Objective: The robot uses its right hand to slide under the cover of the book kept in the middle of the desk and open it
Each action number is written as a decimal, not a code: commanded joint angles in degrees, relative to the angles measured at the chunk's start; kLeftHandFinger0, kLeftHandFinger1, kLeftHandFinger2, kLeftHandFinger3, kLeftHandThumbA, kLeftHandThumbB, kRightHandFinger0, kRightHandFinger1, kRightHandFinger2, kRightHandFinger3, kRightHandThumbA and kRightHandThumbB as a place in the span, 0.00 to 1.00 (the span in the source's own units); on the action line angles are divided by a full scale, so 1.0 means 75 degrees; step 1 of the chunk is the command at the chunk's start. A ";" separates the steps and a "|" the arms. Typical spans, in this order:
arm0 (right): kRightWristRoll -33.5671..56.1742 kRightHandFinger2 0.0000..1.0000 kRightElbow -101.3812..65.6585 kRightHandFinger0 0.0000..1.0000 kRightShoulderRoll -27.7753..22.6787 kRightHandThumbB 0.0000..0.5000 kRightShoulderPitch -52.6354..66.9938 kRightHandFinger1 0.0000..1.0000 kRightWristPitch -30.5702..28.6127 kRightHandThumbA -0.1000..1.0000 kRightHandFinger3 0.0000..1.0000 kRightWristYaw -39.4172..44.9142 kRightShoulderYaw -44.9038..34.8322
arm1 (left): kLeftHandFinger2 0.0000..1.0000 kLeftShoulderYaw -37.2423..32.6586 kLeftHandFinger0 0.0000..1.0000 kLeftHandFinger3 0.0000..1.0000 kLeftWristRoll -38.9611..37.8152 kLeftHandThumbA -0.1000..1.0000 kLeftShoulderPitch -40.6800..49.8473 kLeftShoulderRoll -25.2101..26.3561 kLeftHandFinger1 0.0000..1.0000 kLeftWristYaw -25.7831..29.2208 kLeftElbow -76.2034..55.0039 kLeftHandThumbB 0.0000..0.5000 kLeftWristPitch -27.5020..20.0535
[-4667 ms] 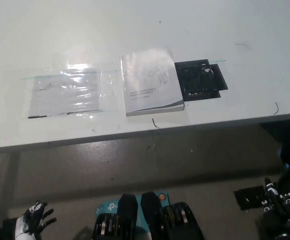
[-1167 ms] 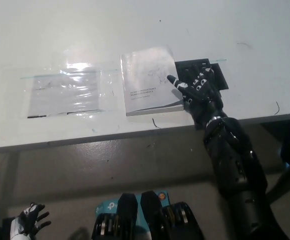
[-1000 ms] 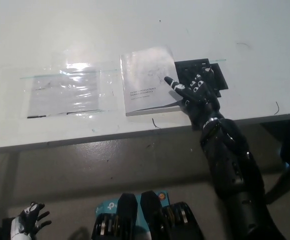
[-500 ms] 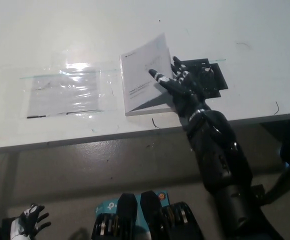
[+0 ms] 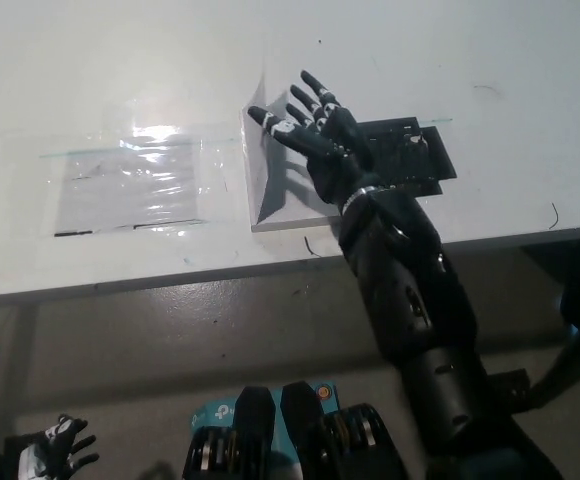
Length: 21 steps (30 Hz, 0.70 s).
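The white book (image 5: 292, 205) lies in the middle of the desk (image 5: 120, 60), near its front edge. Its cover (image 5: 257, 165) is lifted steeply and stands on its left, spine-side edge, its shaded inner face towards me. My black right hand (image 5: 312, 132) is open, fingers spread, under and against the raised cover, above the book's inner page. The right forearm crosses the book's lower right corner and hides it. My white left hand (image 5: 55, 456) rests open at the lower left, below desk level.
A clear plastic sleeve (image 5: 130, 182) with a sheet in it lies flat left of the book. A black mat (image 5: 417, 155) lies right of the book, partly under my wrist. The desk's front edge (image 5: 170, 278) runs across the picture; floor below.
My right hand has swept left under the cover, raising it from nearly flat to steeply upright. The left hand has stayed low at the bottom left.
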 commanded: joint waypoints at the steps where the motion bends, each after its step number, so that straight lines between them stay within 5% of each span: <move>1: -0.0341 0.96 -0.0119 0.79 0.0209 0.58 -0.0399 0.98 -0.0195 0.96 1.00 0.0208 0.0267 | 0.51 -0.0089 0.37 0.42 0.0107 0.88 -0.0060 0.0135 0.44 0.0162 -0.0141 0.50 -0.0030; 7: -0.0414 1.00 0.0361 0.82 0.0432 0.50 -0.0264 1.00 -0.0458 1.00 1.00 0.0255 0.0328 | 0.48 -0.0126 0.33 0.40 0.0104 0.87 -0.0188 0.0189 0.42 0.0195 -0.0001 0.64 -0.0068; 13: -0.0530 1.00 0.0613 0.89 0.0615 0.39 -0.0033 1.00 -0.0541 1.00 1.00 0.0251 0.0309 | 0.46 -0.0248 0.36 0.40 0.0153 0.87 -0.0277 0.0200 0.42 0.0196 -0.0069 0.60 0.0002; 19: -0.0570 1.00 0.1142 0.85 0.0689 0.47 0.0015 1.00 -0.0881 1.00 1.00 0.0314 0.0230 | 0.42 -0.0356 0.33 0.36 0.0174 0.86 -0.0386 0.0205 0.40 0.0187 -0.0034 0.61 0.0001; 21: -0.0683 1.00 0.1454 0.88 0.0715 0.44 -0.0029 1.00 -0.0987 1.00 1.00 0.0313 0.0309 | 0.45 -0.0369 0.34 0.42 0.0131 0.86 -0.0404 0.0217 0.40 0.0198 -0.0072 0.65 0.0111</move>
